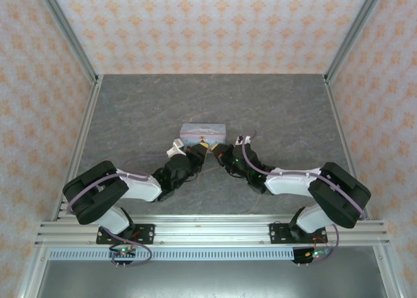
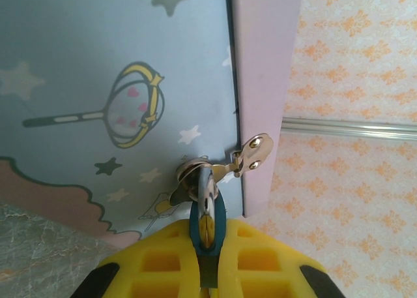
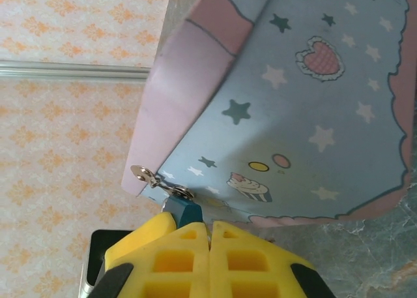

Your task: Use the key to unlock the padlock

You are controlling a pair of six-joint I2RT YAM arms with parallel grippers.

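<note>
Yellow fingers (image 2: 156, 262) of the left gripper (image 2: 207, 246) sit at the bottom edge of our left wrist view, their jaws clamped on the padlock (image 2: 208, 216). We see its teal body between the tips, with a shiny strip down its face. Silvery metal at its far end meets the shiny silver hasp (image 2: 251, 153) on the tin (image 2: 130, 63).

From the right wrist, the padlock (image 3: 189, 213) shows as a teal corner just beyond the right gripper (image 3: 210, 231), close under the hasp (image 3: 159, 182). Those jaws are together, and we cannot tell whether they pinch anything.

From above, the tin (image 1: 203, 130) stands mid-worktop (image 1: 143, 109). The left gripper (image 1: 197, 149) and right gripper (image 1: 219, 149) meet at its near side, both arms angled inward. Patterned walls (image 1: 215, 24) close the worktop on three sides.
</note>
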